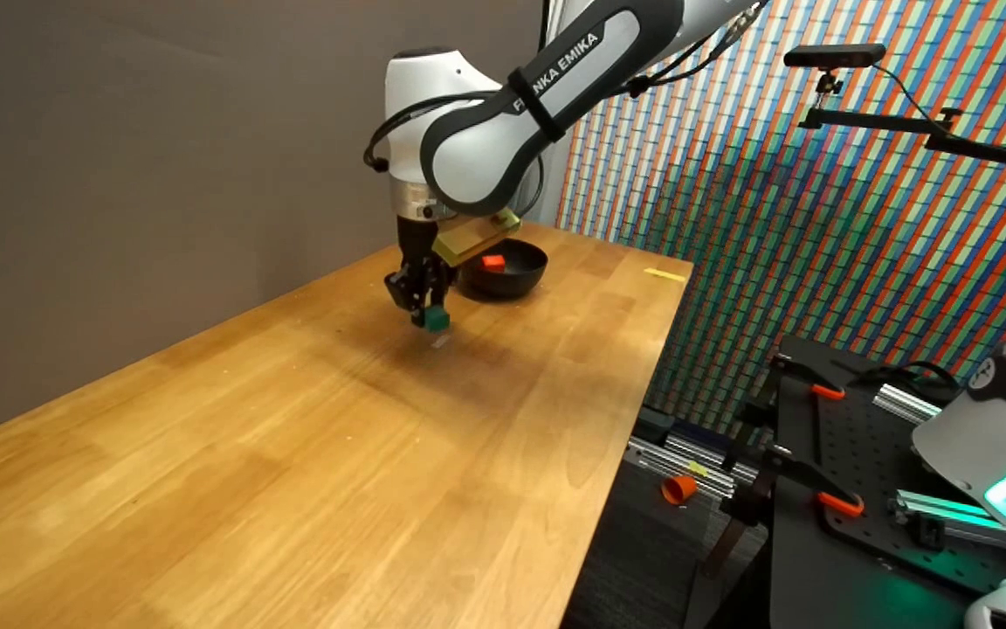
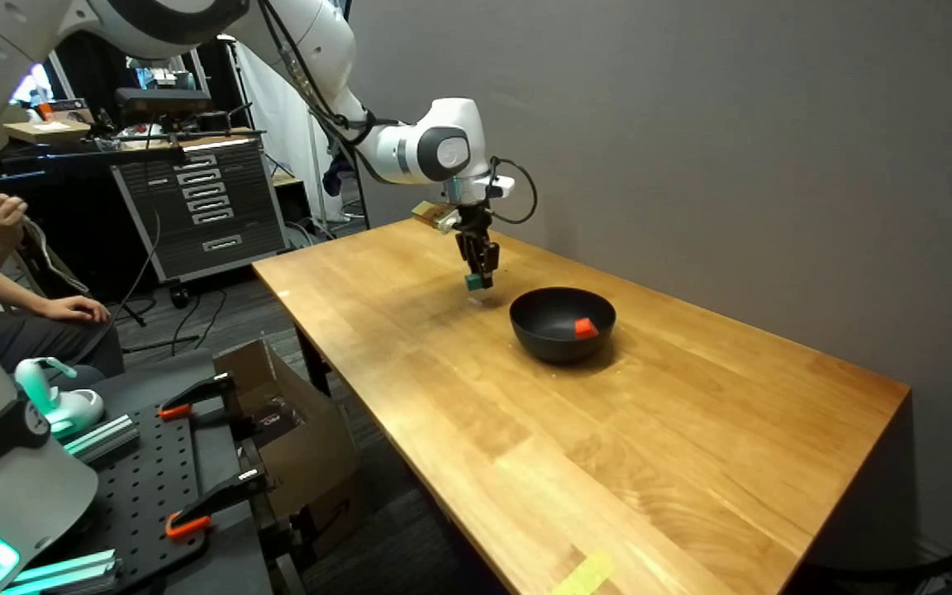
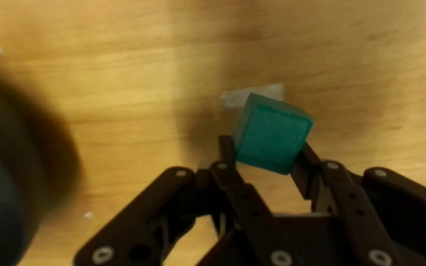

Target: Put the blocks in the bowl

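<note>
"Wrist view, quick: what's the gripper got?"

"Clamped on the green block, a fingertip either side. Block sits skewed in the grip."

"Where's that, going by the bowl?"

"Outside it, near, off to one side; both exterior views show it. Looks raised off the table. Wrist view has a pale strip on the table, partly behind the block."

"Red block?"

"In the bowl, off-centre. Clear in both exterior views. Wrist view catches just a bit of it at the left edge, inside the bowl."

"Anything else? Fast."

"Yellow tape on the table, well apart from the bowl, in an exterior view. Same view: drawer cabinet past the table, also well apart from the bowl. Cardboard box beside the table, lower than the bowl. Person's hand, well away from the bowl too."
</note>
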`<action>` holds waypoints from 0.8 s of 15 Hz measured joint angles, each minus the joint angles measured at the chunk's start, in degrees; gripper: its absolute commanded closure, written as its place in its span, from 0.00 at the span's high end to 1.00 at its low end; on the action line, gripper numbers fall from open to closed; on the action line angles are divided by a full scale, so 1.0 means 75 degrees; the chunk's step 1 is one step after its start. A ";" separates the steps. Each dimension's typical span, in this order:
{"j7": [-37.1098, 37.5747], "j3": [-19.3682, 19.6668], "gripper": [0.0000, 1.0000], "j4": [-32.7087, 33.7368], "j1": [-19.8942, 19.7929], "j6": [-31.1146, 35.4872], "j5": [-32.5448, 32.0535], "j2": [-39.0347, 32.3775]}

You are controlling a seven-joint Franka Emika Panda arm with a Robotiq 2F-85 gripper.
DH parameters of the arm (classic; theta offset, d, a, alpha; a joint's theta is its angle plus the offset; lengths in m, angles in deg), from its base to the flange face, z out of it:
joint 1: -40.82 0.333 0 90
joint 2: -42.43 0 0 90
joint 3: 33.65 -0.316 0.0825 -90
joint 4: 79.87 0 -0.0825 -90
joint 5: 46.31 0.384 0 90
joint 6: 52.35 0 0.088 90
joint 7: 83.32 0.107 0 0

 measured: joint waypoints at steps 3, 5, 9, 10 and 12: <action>0.0572 0.0798 0.16 -0.0282 0.0000 0.0004 -0.0737 0.0659; 0.0977 0.1295 0.66 -0.0533 -0.0014 0.0000 -0.1240 0.1096; 0.1397 0.1746 0.89 -0.0923 -0.0149 -0.0242 -0.1859 0.1562; 0.1397 0.1729 0.96 -0.0991 -0.0191 -0.0368 -0.1877 0.1592; 0.1295 0.1505 1.00 -0.1198 -0.0342 -0.0598 -0.1839 0.1642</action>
